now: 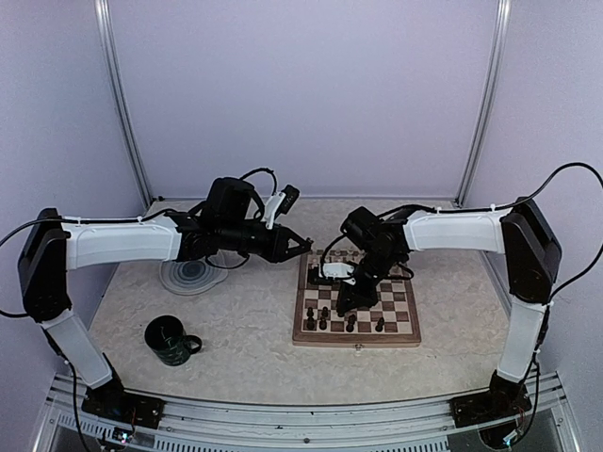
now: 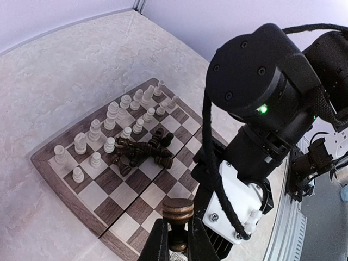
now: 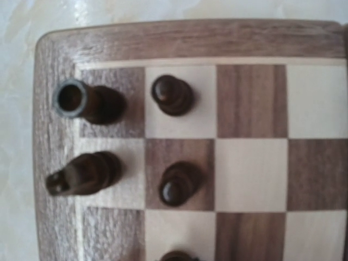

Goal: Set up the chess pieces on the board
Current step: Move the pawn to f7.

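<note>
My left gripper [image 2: 178, 219] is shut on the stem of a dark brown chess piece [image 2: 178, 207], held in the air above the board's left edge [image 1: 300, 248]. The board [image 2: 126, 193] carries cream pieces [image 2: 111, 112] standing in two rows along one side. Several dark pieces [image 2: 144, 152] lie in a heap near its middle. My right gripper [image 1: 347, 298] hangs low over the board [image 1: 356, 341]; its fingers are out of the right wrist view. That view looks straight down on a corner of the board [image 3: 190, 41] with dark pieces standing: a rook [image 3: 81, 100] and two pawns [image 3: 171, 95].
A dark green mug [image 1: 171, 339] stands on the table at the front left. A round grey swirl-patterned plate [image 1: 191, 276] lies under the left arm. The right arm's wrist [image 2: 261, 109] fills the right of the left wrist view, close to my left gripper.
</note>
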`<state>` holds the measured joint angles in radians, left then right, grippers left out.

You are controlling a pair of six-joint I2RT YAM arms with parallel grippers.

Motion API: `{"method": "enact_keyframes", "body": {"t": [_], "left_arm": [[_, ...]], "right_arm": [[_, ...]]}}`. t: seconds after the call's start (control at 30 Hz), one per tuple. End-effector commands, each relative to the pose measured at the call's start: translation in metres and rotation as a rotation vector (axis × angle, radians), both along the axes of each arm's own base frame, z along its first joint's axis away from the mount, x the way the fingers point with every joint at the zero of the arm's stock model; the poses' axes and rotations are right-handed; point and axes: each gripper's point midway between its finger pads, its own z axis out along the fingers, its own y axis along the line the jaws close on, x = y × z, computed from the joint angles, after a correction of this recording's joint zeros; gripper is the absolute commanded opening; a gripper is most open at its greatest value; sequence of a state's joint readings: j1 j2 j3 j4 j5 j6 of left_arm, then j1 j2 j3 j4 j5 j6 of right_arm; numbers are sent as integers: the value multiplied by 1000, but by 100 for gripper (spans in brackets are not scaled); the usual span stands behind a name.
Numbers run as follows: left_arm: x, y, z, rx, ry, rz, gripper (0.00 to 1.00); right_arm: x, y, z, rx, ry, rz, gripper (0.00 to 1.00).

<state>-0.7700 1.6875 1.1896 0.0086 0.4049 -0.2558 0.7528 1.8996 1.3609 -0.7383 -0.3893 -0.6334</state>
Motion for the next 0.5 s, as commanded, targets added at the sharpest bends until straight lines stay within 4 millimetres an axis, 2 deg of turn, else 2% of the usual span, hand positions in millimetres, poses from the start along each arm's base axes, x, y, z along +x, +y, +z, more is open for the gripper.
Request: {"method": "enact_keyframes", "body": {"t": [0.0, 0.3, 0.47], "left_arm": [[5, 8, 21, -20, -51, 16, 5], [6, 9, 21, -19, -50, 16, 5], [6, 9, 21, -20, -50, 15, 5]], "right_arm": [[-9, 6, -3, -5, 30, 18, 2], [-12, 10, -8, -11, 36, 21, 3], [-12, 11, -9, -12, 31, 17, 7]]}}
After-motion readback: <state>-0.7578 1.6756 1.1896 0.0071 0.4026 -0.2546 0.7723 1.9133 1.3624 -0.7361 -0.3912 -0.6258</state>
